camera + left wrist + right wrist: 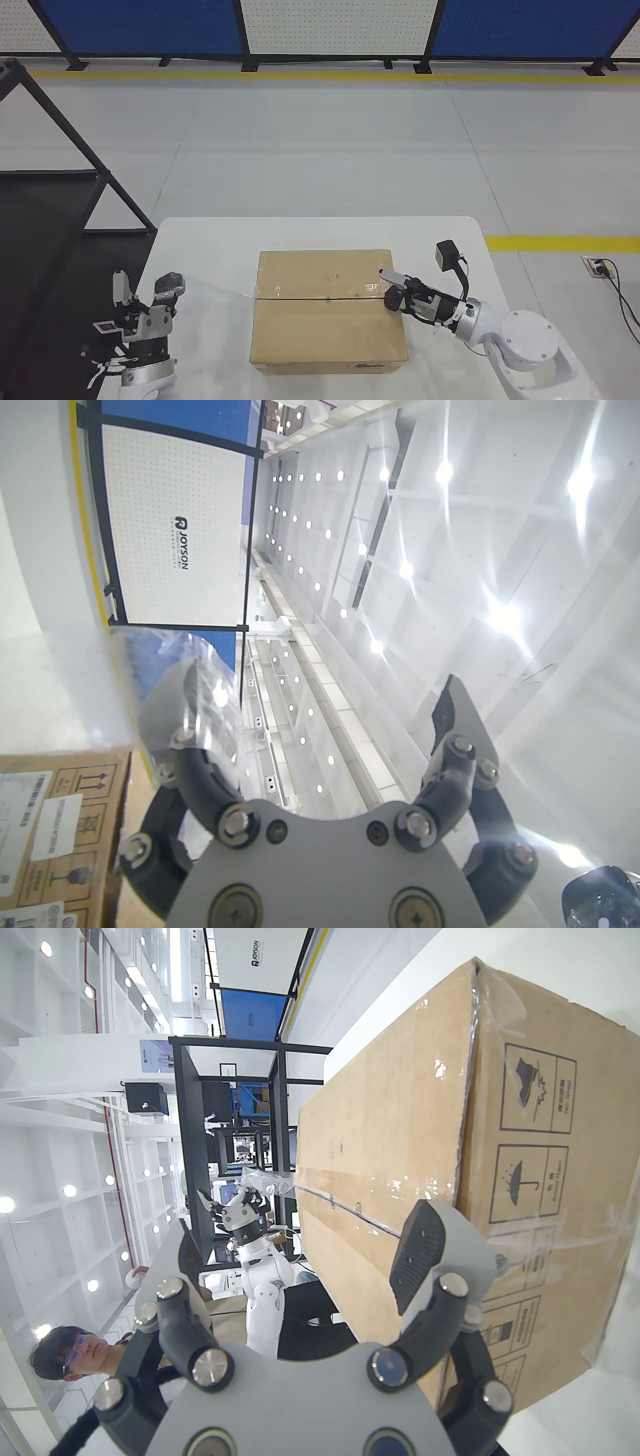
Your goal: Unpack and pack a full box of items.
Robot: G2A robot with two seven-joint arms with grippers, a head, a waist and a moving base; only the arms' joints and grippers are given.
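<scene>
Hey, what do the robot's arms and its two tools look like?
Both arms are white, rounded segments with black wrist sections: right arm, left arm. Each tool, left tool and right tool, has a silver-grey base plate with round screws, black curved links and pale grey fingers with black textured pads.

You're looking at a matt brown cardboard box [330,320] sealed with glossy clear tape [385,1188], a smooth white table [205,265], and rough black pads [417,1253] on the right gripper [305,1228].
</scene>
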